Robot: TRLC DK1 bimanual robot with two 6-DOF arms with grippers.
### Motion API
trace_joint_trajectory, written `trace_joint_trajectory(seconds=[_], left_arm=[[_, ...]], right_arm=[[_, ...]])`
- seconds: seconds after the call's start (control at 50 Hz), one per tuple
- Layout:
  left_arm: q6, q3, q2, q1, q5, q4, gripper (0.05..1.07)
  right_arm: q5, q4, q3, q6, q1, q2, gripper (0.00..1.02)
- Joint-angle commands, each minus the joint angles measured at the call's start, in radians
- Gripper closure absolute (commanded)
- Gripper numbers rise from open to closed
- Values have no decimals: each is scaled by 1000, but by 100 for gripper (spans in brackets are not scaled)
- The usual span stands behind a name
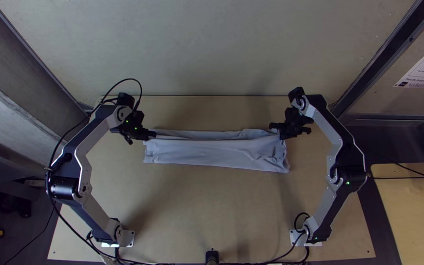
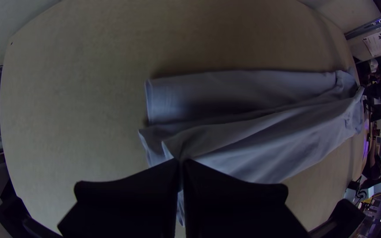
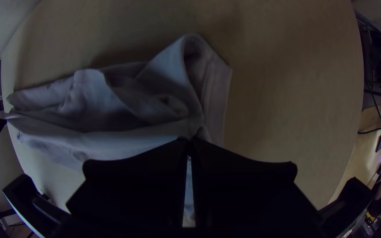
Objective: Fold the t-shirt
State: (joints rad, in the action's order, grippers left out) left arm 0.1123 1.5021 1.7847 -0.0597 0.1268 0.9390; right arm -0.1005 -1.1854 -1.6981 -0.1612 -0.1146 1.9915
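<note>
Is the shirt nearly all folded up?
Partly. The t-shirt lies in a long, narrow strip, so some folding looks done. Right now, the left gripper and right gripper each pinch cloth near one end. To do, probably: lay that part flat, smooth the creases and fold the strip shorter.

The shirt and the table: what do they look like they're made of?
The shirt looks like soft, matt fabric, perhaps cotton: it creases and drapes in thin folds. The table seems to be wood or wood-look board with a dull finish, judging by its pale tan, flat surface.
</note>
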Motion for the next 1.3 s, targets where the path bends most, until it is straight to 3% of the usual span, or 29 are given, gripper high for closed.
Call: trace_joint_trajectory(seconds=[0.0, 0.06, 0.08, 0.1, 0.12, 0.18, 0.2, 0.26, 0.36, 0.48, 0.58, 0.7, 0.78, 1.12, 1.28], left_arm=[[-19, 40, 42, -8, -12, 3, 105], [-37, 47, 58, -11, -24, -5, 103], [-39, 53, 65, -11, -24, -2, 98], [-37, 58, 76, -12, -24, 11, 88], [-33, 63, 85, -14, -24, 24, 71], [-31, 70, 104, -20, -27, 44, 12], [-26, 69, 104, -22, -27, 47, 10], [-17, 60, 97, -23, -23, 37, 10], [7, 47, 76, -15, 34, 23, 10], [7, 27, 36, 9, 88, 21, 10], [7, 6, -4, 31, 123, 18, 10], [13, -25, -50, 81, 209, 6, 10], [17, -34, -64, 118, 243, 9, 10], [55, -98, -84, 291, 493, 17, 10], [78, -155, -62, 334, 547, 7, 10]], right_arm=[[19, 3, -58, 15, 15, 72, 99], [19, 3, -90, 29, 18, 115, 99], [19, 6, -100, 37, 18, 127, 97], [19, 13, -112, 52, 18, 138, 93], [18, 24, -123, 75, 18, 150, 88], [33, 33, -146, 97, 18, 167, 76], [45, 44, -143, 97, 18, 164, 73], [45, 87, -117, 98, 26, 142, 55], [47, 132, -77, 100, 35, 90, 43], [47, 264, 35, 101, 55, -26, 41], [108, 317, 84, 98, 64, -106, 15], [114, 320, 80, 98, 107, -166, 13], [113, 320, 78, 98, 135, -211, 5], [114, 316, 75, 101, 181, -384, 4], [111, 303, 41, 100, 181, -442, 4]])
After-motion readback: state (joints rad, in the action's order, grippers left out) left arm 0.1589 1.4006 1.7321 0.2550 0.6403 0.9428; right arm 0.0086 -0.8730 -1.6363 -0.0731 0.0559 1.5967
